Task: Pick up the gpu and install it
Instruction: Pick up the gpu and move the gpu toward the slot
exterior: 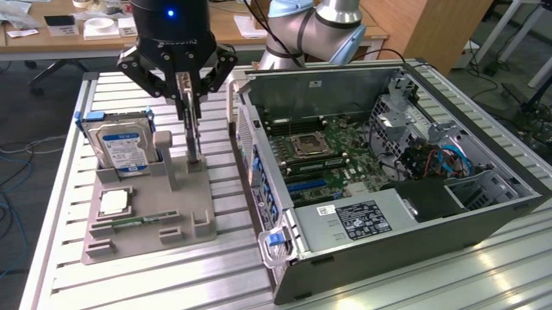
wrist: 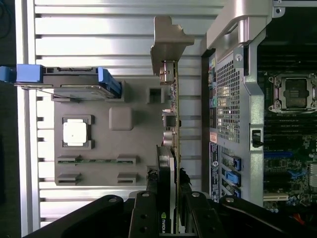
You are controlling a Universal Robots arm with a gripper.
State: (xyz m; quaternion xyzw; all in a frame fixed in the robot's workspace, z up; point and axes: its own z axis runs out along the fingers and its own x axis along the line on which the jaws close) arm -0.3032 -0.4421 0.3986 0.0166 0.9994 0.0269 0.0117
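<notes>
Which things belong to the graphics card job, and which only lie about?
Job: slim green graphics card with black cooler, gripped by the tool; open dark computer case.
Lying about: silver hard drive with blue-white label; square silver processor chip; narrow green memory stick.

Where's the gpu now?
On the exterior view's left, the gpu stands on edge in the gripper, at the gray tray, between the hard drive and the computer case.
</notes>
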